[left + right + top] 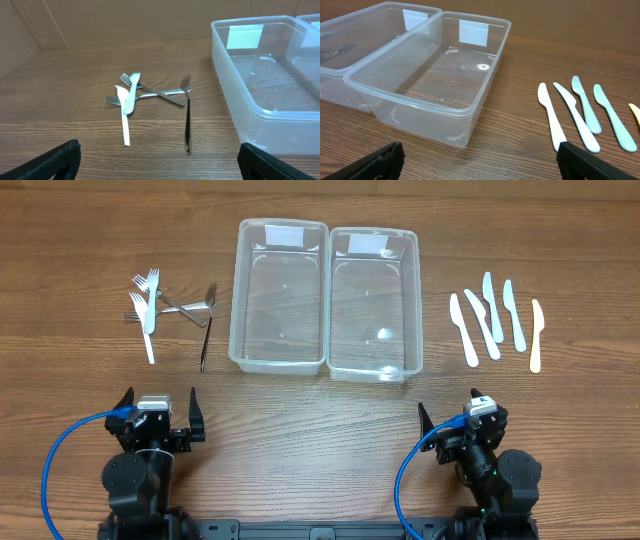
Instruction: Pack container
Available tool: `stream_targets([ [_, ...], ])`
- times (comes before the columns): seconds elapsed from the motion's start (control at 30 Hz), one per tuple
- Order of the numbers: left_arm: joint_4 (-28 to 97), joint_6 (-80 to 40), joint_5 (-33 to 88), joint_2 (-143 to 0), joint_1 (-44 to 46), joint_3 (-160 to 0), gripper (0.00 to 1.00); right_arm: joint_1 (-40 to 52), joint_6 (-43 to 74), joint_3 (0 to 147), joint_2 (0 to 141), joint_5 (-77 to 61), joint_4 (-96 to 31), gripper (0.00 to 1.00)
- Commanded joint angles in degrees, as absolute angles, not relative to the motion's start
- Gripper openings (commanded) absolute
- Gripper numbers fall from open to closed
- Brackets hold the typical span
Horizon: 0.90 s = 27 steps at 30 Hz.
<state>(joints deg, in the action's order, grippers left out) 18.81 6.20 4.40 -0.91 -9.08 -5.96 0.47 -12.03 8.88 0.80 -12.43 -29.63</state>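
Observation:
Two clear plastic containers stand side by side at the table's middle, the left one and the right one; both hold nothing. Several forks, white plastic and metal, lie in a loose pile to the left, with a dark-handled fork beside them. Several plastic knives lie in a row to the right. My left gripper is open and empty near the front edge, below the forks. My right gripper is open and empty, below the knives.
Blue cables loop beside each arm base at the front edge. In the left wrist view the forks lie ahead and the left container's wall is to the right. In the right wrist view the knives lie ahead right.

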Motion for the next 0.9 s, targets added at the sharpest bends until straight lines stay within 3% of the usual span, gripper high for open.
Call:
stream_targets([
  [0.0,18.5,6.2,4.1,-0.4,-9.3,-5.6,1.00,0.6,-11.9,8.6,0.3,-12.0,-29.4,1.00],
  [0.5,18.5,6.2,4.1,-0.4,-9.3,-5.6,1.00,0.6,-11.8,8.6,0.3,-12.1,-28.7,1.00],
  [0.87,17.8,8.3,2.9,-0.4,-9.3,-5.6,1.00,0.6,-11.8,8.6,0.3,-22.4,-28.3,1.00],
])
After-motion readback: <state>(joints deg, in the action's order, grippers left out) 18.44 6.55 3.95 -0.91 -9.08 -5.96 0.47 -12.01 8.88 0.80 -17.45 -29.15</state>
